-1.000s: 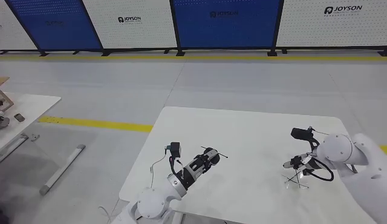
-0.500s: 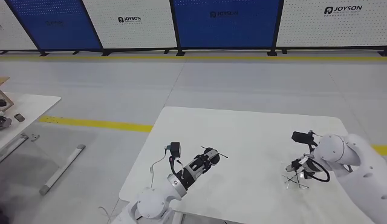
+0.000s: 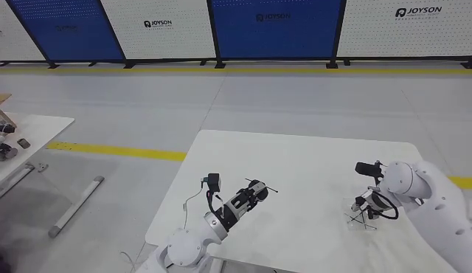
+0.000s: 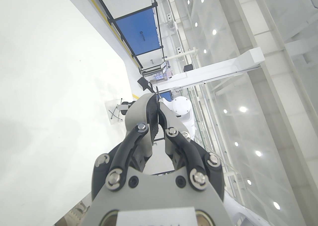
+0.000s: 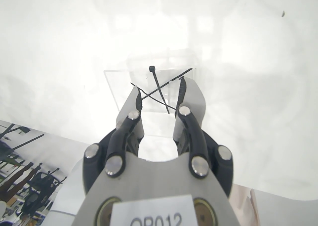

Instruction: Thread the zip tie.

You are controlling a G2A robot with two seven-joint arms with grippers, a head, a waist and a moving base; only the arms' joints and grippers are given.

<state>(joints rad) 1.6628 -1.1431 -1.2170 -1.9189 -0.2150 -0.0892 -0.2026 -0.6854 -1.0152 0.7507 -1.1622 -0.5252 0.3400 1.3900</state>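
Left gripper (image 4: 156,99), near left, is clamped on a thin black zip tie (image 4: 157,90). Right gripper (image 5: 159,86), jaws apart, hangs over three crossed ties (image 5: 161,95) in a clear tray (image 5: 116,85), near right. The ties look light, springy and slick, so they are best pinched near the head. The far panels (image 3: 158,22) and a gripper label (image 5: 159,209) carry print.
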